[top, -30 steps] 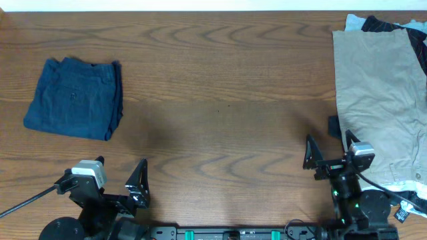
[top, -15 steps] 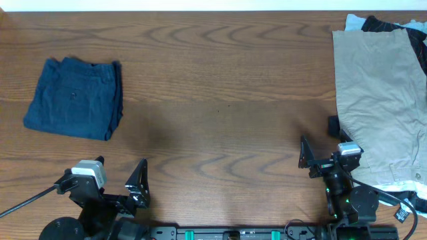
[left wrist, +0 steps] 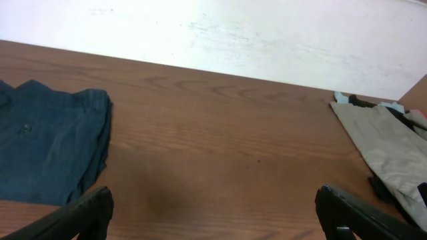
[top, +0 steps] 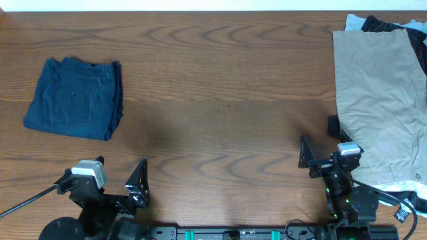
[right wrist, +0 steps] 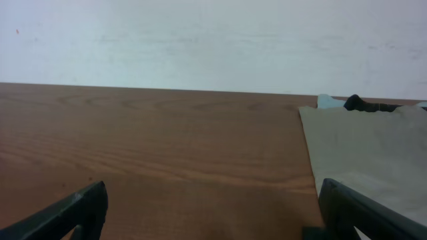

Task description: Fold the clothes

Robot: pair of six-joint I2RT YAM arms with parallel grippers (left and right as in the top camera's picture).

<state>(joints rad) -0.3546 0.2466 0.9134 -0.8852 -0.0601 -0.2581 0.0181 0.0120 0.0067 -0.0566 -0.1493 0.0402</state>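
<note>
The dark navy denim garment (top: 73,100) lies folded into a rough square at the far left of the table. Its right part shows in the left wrist view (left wrist: 47,143). My left gripper (top: 119,172) is open and empty near the front edge, well below the garment and apart from it; in its own view (left wrist: 213,208) the jaws stand wide over bare wood. My right gripper (top: 323,152) is open and empty at the front right, far from the navy garment, and in its own view (right wrist: 213,203) wood and the edge of a small black item lie between the jaws.
A beige garment (top: 377,100) is spread at the right edge, just right of my right gripper, over black and pale blue pieces (top: 380,23). A small black item (top: 332,125) lies at its left edge. The beige garment also shows in the right wrist view (right wrist: 367,153).
My right gripper shifted slightly left and down, away from the beige garment, then held still. The left arm and the navy garment have not moved.
</note>
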